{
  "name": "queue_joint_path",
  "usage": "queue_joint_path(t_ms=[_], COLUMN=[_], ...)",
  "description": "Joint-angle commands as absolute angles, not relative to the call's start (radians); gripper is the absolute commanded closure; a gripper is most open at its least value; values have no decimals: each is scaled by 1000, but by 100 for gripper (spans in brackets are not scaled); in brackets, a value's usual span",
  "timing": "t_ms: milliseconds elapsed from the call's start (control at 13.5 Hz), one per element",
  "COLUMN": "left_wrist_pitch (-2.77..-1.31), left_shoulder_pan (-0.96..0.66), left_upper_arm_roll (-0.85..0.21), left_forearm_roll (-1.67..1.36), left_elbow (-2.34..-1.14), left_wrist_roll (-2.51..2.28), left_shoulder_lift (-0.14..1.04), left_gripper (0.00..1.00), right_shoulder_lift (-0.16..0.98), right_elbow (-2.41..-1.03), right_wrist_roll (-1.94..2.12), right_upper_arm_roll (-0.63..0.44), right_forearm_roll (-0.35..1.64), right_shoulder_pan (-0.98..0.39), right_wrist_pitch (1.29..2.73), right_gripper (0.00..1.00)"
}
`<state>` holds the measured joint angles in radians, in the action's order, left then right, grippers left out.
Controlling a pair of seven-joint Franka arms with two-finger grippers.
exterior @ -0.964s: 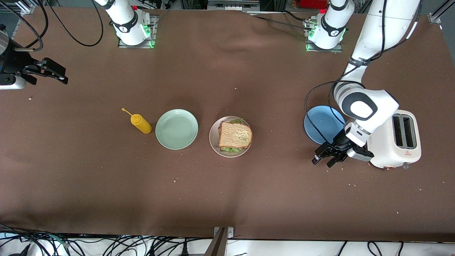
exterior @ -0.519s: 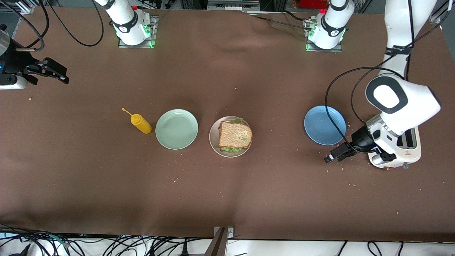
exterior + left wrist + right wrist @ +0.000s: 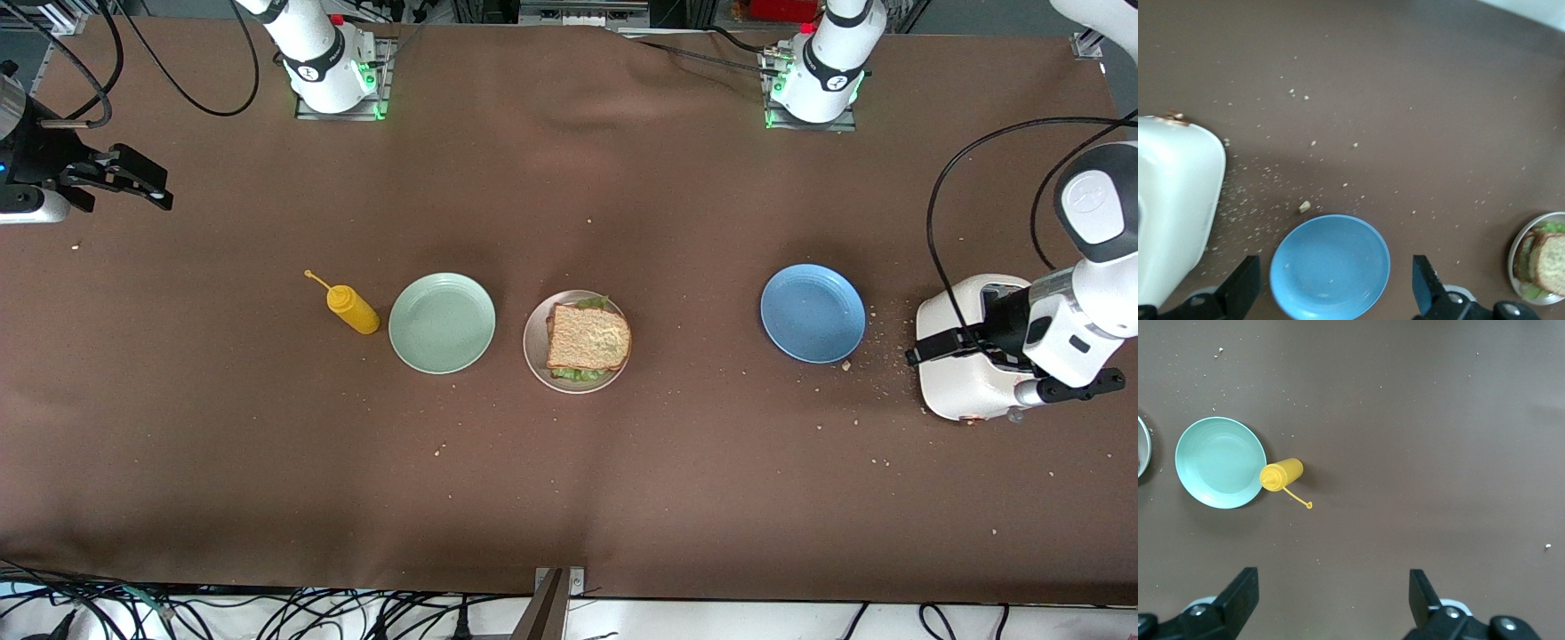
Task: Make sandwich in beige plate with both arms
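1. The sandwich (image 3: 588, 338) lies on the beige plate (image 3: 533, 342) at mid-table: a toasted top slice, with green lettuce (image 3: 576, 374) showing at the plate's 6 o'clock edge and again at 12 o'clock.
2. From the plate, the mint plate (image 3: 442, 322) sits just beside it at 9 o'clock, toward the right arm's end of the table, apart from it.
3. The yellow bottle (image 3: 352, 308) lies at the mint plate's 9 o'clock, close to its rim, with its thin nozzle pointing toward 10 o'clock (whether bottle and rim touch I cannot tell).
4. From the sandwich, the blue plate (image 3: 813, 313) is well apart at 3 o'clock, toward the left arm's end, holding nothing.
5. Crumbs (image 3: 876, 331) are scattered on the brown cloth (image 3: 569, 480) between the blue plate and the toaster (image 3: 960, 382), which stands at the blue plate's 3 o'clock.
6. The left gripper (image 3: 1335, 293) hangs over the toaster's edge nearest the blue plate, jaws spread wide and holding nothing; its wrist view shows the blue plate between the fingers (image 3: 1426, 287).
7. The right gripper (image 3: 133, 182) hangs over the cloth at the right arm's end, well apart from the bottle at about its 10 o'clock, jaws wide and holding nothing (its wrist view shows the mint plate and bottle).
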<state>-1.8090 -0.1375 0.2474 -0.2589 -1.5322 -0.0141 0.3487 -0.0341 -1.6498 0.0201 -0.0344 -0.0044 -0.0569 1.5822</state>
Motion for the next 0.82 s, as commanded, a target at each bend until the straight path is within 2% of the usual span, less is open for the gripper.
queue_joint_path(t_ms=[0,148,297,742], left_wrist_pitch=[-1648,-1518,-1450,-1382], left_shoulder_pan=[-135,-133,-135,-110], left_upper_arm_roll=[250,267,271,267], left_forearm_roll=[-183,-166,-134,-123], left_elbow=[-1462,-1462,-1438,-1425], left_wrist_roll=[30,63,69,68], left_shoulder_lift=[342,313,301,262], left_gripper=[0,0,0,0], right_shoulder_lift=[-26,-26,-26,-26], right_elbow=[-1626,-1626,-1626,-1626], right_wrist_roll=[14,14,14,14], right_upper_arm_roll=[-34,-34,-34,-34], right_forearm_roll=[-2,-2,-2,-2], right_shoulder_pan=[-61,-61,-61,-61], right_wrist_pitch=[1562,1563,1562,1562], right_gripper=[0,0,0,0])
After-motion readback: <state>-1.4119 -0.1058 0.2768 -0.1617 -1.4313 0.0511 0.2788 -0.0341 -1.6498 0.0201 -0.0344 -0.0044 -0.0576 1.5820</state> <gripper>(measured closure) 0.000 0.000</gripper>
